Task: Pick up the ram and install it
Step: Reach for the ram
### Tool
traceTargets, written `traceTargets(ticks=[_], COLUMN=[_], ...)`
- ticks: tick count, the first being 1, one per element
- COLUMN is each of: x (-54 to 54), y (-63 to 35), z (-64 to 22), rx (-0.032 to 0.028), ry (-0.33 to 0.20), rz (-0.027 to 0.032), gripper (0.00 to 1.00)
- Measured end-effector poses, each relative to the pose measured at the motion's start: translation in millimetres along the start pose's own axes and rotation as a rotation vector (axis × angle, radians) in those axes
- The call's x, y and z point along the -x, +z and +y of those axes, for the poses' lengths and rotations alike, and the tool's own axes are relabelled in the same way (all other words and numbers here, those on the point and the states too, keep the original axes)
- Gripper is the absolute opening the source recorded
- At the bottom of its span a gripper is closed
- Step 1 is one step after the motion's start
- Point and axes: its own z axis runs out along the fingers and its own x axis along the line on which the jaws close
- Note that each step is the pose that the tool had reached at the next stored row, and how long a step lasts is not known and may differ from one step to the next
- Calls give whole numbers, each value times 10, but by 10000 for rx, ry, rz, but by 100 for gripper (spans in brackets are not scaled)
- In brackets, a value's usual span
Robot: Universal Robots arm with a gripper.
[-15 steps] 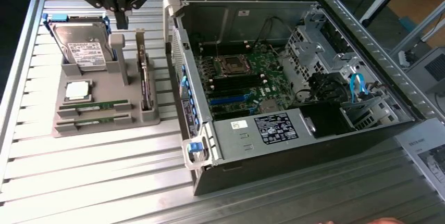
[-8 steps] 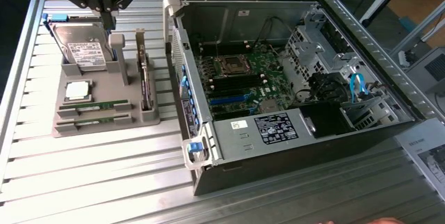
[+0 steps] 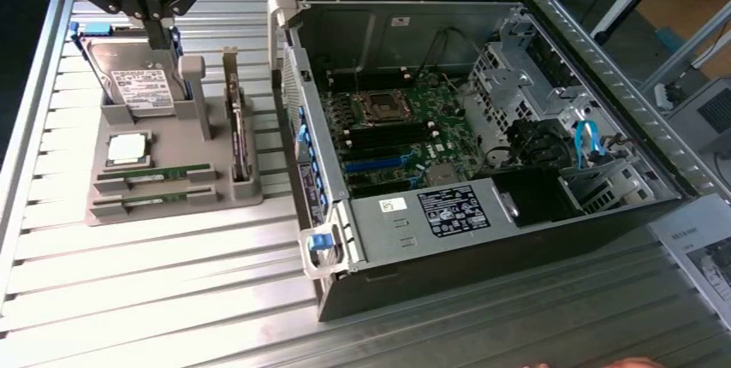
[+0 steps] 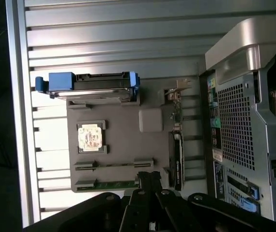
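**Gripper shut and empty above the parts holder, both ram sticks in their slots**

The fingers [image 4: 143, 183] are pressed together with nothing between them. The gripper [image 3: 160, 36] hangs point-down in the upper left of the exterior view. It is over the far end of the grey parts holder [image 3: 171, 150], just beside the blue-edged hard drive [image 3: 143, 81] that stands upright there. In the wrist view the closed tips [image 4: 147, 175] lie across the end of the ram slots, but that view does not show whether they touch anything.

The task's parts are at the near end of the holder, in the lower left of the exterior view. The upper ram stick [image 3: 154, 175] and the lower ram stick [image 3: 154, 199] sit on edge in two parallel slots, close together, green edges up. Both are well apart from the gripper. Just above them in that view, the square silver processor [image 3: 126, 147] lies flat in its recess. The dark expansion card [image 3: 238, 128] stands on edge along the holder's side nearest the computer.

To the exterior view's right of the holder, the open computer case [image 3: 480, 240] lies on its side. Its motherboard [image 3: 395, 128] faces up, showing black and blue slots near the middle of the frame. Holder and case both rest on a table of aluminium slats [image 3: 115, 282].
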Motion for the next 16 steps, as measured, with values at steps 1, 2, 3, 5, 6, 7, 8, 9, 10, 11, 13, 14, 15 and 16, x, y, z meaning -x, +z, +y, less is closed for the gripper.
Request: traceTargets(ticks=[1,2,3,5,6,7,8,9,10,11,13,14,15,16], x=[-19,-42,-70,-108,-127,-144,-162,-179,-191,-198,-199,-199,-200,-200], y=[-1,-1,-3,-4,-4,-4,-5,-5,-5,-6,-6,-6,-6,-6], z=[-1,-3,-5,-8,-9,-11,-12,-13,-14,-15,-15,-15,-15,-15], rx=[0,0,-1,-1,-1,-1,0,0,0,0,-1,0,-1,-1], ry=[1,1,1,1,1,1,1,1,1,1,0,-1,0,0], rz=[0,0,1,1,1,0,0,0,0,0,1,0,0,1], gripper=[10,10,10,10,10,10,10,10,10,10,10,10,10,10])
